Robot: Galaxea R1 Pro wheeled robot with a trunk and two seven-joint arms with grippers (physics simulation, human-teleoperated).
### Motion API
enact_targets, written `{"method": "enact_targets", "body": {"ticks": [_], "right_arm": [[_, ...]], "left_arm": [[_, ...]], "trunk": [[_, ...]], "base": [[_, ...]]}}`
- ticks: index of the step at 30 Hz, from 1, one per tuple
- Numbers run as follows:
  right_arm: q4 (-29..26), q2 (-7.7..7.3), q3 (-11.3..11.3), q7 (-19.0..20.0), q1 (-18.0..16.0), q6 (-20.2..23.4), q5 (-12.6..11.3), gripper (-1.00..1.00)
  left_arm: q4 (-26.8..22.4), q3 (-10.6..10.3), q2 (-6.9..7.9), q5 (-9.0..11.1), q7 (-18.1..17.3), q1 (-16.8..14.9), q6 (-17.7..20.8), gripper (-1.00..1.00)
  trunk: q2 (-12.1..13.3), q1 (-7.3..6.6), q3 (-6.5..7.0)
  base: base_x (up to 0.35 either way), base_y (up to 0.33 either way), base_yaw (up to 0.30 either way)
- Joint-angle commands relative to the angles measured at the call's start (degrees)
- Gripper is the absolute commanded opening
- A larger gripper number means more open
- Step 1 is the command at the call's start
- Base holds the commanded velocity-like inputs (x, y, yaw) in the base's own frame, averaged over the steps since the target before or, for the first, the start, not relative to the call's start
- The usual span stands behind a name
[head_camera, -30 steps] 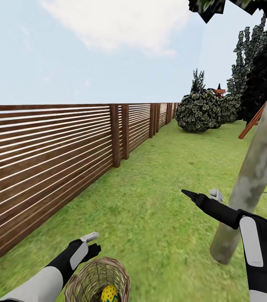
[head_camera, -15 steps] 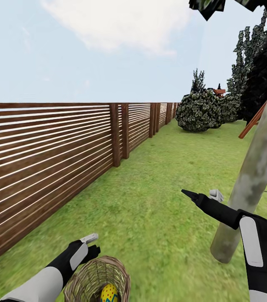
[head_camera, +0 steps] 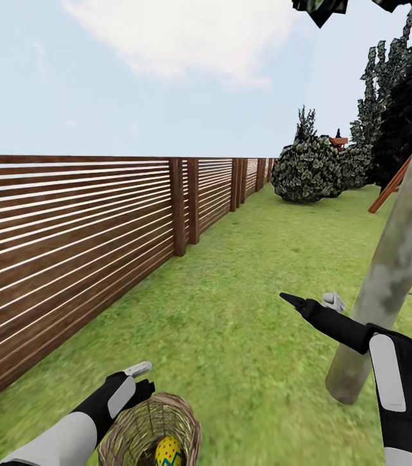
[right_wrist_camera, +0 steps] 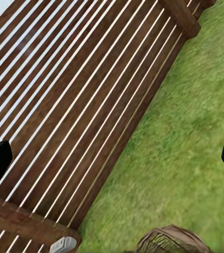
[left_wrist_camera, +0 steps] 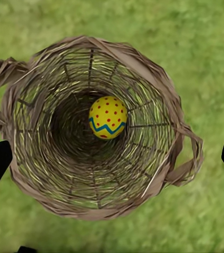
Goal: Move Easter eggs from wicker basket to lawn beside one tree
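Note:
The wicker basket [head_camera: 147, 428] sits on the lawn [head_camera: 244, 310] at the lower edge of the head view. One yellow Easter egg [left_wrist_camera: 107, 117] with red dots and a teal zigzag lies at its bottom, also seen in the head view [head_camera: 169, 451]. My left gripper [head_camera: 142, 378] hangs open above the basket's far rim, and its camera looks straight down into the basket [left_wrist_camera: 90, 200]. My right gripper [head_camera: 309, 299] is open and empty, held out over the grass to the left of the tree [head_camera: 390, 278], whose trunk is pale and mottled.
A long brown slatted fence [head_camera: 70, 239] runs along the left side of the lawn. Round bushes [head_camera: 307, 171] and dark cypresses [head_camera: 400, 103] stand far back. A reddish wooden beam [head_camera: 387, 191] leans behind the tree. Open grass lies between basket and trunk.
The left gripper has sunk very slightly toward the basket. The head view has shifted a touch. The right arm, basket and egg are as before.

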Motion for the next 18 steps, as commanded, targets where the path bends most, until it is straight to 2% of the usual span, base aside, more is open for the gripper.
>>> {"method": "enact_targets", "body": {"ticks": [1, 18], "right_arm": [[0.02, 0.01, -0.09, 0.60, -0.06, 0.24, 0.49, 1.00], [0.05, 0.01, -0.18, 0.60, -0.06, 0.24, 0.41, 1.00]], "left_arm": [[-0.12, -0.46, 0.05, 0.59, 0.47, -0.03, 0.15, 1.00], [-0.20, -0.54, 0.06, 0.53, 0.56, -0.03, 0.19, 1.00]], "trunk": [[-0.46, 0.23, -0.26], [-7.28, 3.96, -3.31]], "base": [[0.000, 0.000, 0.000], [0.000, 0.000, 0.000]]}}
